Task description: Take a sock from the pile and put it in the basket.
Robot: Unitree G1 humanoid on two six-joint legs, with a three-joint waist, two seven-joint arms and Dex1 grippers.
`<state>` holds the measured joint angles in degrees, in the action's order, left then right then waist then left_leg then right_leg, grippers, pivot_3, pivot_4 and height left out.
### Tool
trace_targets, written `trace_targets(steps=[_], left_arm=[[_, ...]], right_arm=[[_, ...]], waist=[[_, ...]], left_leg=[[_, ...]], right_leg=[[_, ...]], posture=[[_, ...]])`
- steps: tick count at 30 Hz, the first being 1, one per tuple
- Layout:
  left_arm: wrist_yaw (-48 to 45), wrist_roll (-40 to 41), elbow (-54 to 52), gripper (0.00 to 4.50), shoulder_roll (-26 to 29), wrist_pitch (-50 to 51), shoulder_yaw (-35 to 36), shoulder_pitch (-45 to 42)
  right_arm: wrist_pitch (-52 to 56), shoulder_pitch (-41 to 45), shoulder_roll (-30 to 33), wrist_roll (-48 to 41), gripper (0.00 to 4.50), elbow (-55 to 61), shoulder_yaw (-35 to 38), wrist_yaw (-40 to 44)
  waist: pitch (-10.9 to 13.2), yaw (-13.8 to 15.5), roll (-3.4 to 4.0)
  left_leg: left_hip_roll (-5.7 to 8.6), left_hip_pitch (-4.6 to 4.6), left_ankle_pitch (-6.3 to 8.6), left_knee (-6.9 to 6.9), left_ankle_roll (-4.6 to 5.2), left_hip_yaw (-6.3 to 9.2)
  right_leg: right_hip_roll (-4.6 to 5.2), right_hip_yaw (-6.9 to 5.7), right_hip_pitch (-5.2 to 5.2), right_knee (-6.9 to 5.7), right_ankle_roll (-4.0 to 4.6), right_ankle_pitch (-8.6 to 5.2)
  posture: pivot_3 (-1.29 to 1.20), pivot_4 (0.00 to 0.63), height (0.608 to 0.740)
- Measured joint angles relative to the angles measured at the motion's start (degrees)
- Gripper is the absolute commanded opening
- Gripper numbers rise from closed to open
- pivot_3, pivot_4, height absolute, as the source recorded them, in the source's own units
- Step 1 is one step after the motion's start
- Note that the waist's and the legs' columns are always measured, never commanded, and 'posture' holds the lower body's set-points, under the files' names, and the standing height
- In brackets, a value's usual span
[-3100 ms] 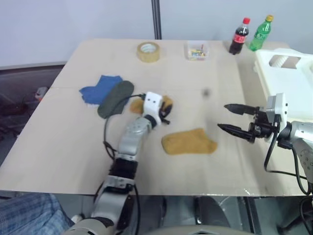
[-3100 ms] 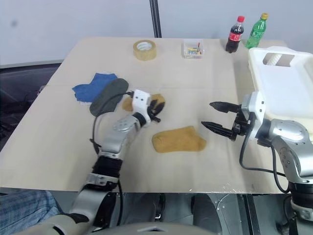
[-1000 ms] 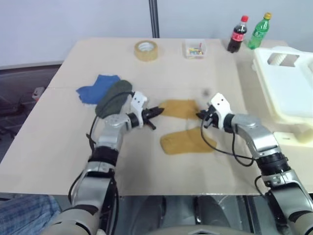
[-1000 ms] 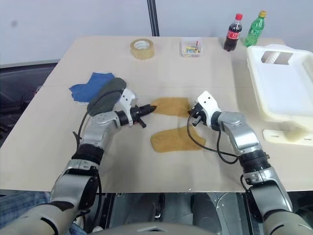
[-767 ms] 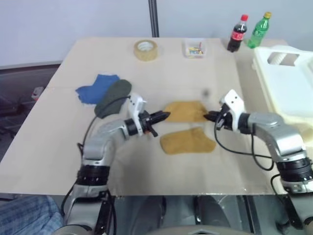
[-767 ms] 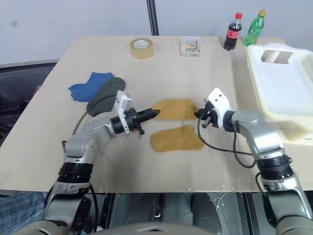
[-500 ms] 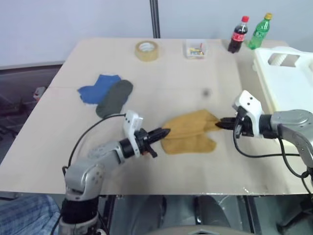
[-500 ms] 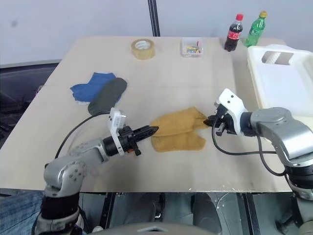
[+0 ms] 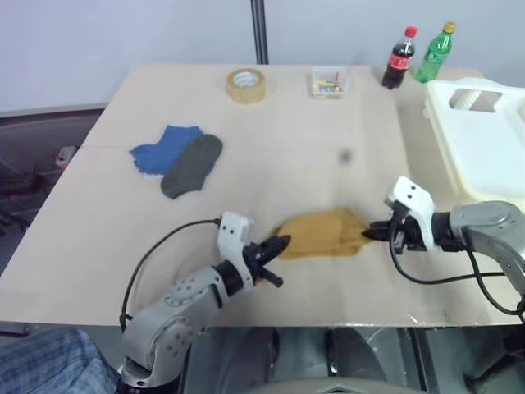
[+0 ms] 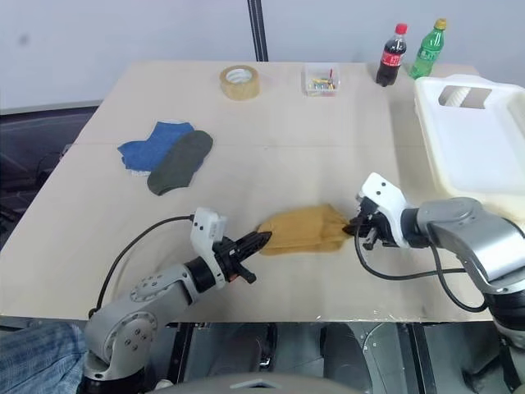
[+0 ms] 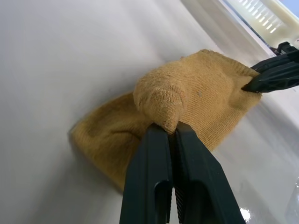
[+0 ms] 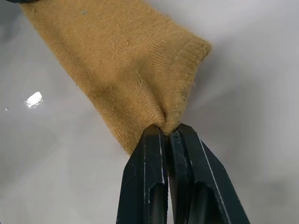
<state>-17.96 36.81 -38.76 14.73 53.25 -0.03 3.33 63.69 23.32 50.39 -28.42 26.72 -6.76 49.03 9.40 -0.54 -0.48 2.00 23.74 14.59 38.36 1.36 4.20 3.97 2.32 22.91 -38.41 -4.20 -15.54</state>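
Observation:
A mustard sock [image 9: 321, 232] is stretched between both grippers near the table's front edge. My left gripper [image 9: 281, 243] is shut on its left end, seen pinched in the left wrist view [image 11: 169, 128]. On the sock's right end my right gripper [image 9: 369, 232] is shut, the fabric bunched between its fingers [image 12: 167, 129]. More mustard fabric [image 11: 93, 135] shows beneath the held sock. The pile, a blue sock [image 9: 162, 148] and a dark grey sock [image 9: 193, 164], lies at the left middle of the table. The cream-white basket [image 9: 484, 144] stands at the right edge.
At the table's far edge stand a roll of tape [image 9: 248, 84], a small clear box [image 9: 330, 82] of coloured bits, a cola bottle [image 9: 397, 61] and a green bottle [image 9: 435, 53]. A black cable trails from each wrist over the table.
The left gripper has pulled back toward the table's front edge and the right one has come down, with the mustard sock now held between them. It now lies over the other mustard sock. The pile has not moved.

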Motion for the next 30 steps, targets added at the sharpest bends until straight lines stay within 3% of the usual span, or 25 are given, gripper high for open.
trace_targets(steps=[7,10,11,12,16,20,25,28,30], left_arm=[[0.5,-1.8,2.3,0.07,0.8,-1.8,-0.8,0.0],[0.6,-2.9,3.5,0.0,0.9,-2.5,-2.5,0.1],[0.6,-3.0,3.6,0.0,1.0,-2.5,-2.7,0.1],[0.6,-3.6,4.2,0.0,0.9,-2.8,-3.5,0.3],[0.6,-4.1,4.6,0.0,0.9,-3.6,-4.1,0.4],[0.6,-4.2,5.2,0.0,0.8,-4.3,-4.5,0.7],[0.7,-4.1,5.8,0.0,-0.7,-5.0,-4.6,1.2],[0.7,-4.1,5.8,0.94,-1.0,-5.5,-4.8,1.4],[0.2,-3.9,5.8,1.87,-1.1,-6.1,-5.2,1.6]], right_arm=[[0.1,0.0,-2.3,0.0,0.0,0.4,-2.0,-2.5],[0.0,0.0,-2.2,0.0,1.09,0.4,-2.3,-2.5],[0.0,0.0,-2.2,0.0,1.26,0.4,-2.3,-2.4],[-0.1,0.0,-2.2,-0.1,2.0,0.4,-2.3,-2.4],[-2.9,0.3,-3.1,0.3,2.0,0.0,-1.4,-3.0],[-12.9,2.9,-9.0,0.7,2.0,-0.2,3.3,-4.6],[-26.7,-2.6,-15.3,4.0,2.0,-0.4,-2.0,-2.9],[-32.8,-5.3,-15.0,8.9,2.04,-3.4,-7.2,-1.3],[-37.4,-6.1,-14.9,13.3,2.04,-7.9,-9.8,-1.0]], waist=[[0.0,0.0,0.0],[0.0,0.1,0.0],[0.0,0.1,0.0],[0.0,0.1,0.0],[0.0,0.1,0.0],[0.0,-0.1,0.0],[0.0,0.2,-0.01],[0.0,0.1,-0.01],[0.0,0.0,0.0]], left_leg=[[0.01,-0.03,0.0,0.0,0.0,0.04],[0.02,-0.02,0.0,0.0,0.0,0.04],[0.02,-0.01,0.0,-0.01,0.0,0.05],[0.02,-0.01,0.0,-0.01,0.0,0.07],[0.02,-0.02,0.0,-0.01,0.0,0.08],[0.0,-0.05,0.0,-0.05,0.0,0.1],[0.04,-0.03,-0.03,-0.04,-0.06,0.14],[0.05,-0.07,-0.08,-0.02,-0.14,0.13],[0.04,-0.14,-0.08,-0.04,-0.14,0.14]], right_leg=[[-0.01,-0.06,-0.08,0.07,0.0,0.0],[0.0,-0.06,-0.11,0.13,-0.01,0.0],[0.0,-0.07,-0.11,0.15,-0.01,0.0],[0.0,-0.09,-0.11,0.15,-0.01,0.0],[0.0,-0.1,-0.12,0.16,-0.01,0.0],[-0.04,-0.12,-0.13,0.16,-0.01,0.0],[0.01,-0.17,-0.19,0.27,-0.02,0.01],[0.01,-0.17,-0.23,0.28,-0.02,0.01],[0.0,-0.18,-0.3,0.28,-0.02,0.01]], posture=[[0.0,0.15,0.738],[0.0,0.15,0.738],[0.0,0.15,0.738],[0.0,0.15,0.738],[0.0,0.15,0.738],[0.0,0.15,0.738],[0.0,0.15,0.738],[0.0,0.15,0.738],[0.0,0.15,0.738]])
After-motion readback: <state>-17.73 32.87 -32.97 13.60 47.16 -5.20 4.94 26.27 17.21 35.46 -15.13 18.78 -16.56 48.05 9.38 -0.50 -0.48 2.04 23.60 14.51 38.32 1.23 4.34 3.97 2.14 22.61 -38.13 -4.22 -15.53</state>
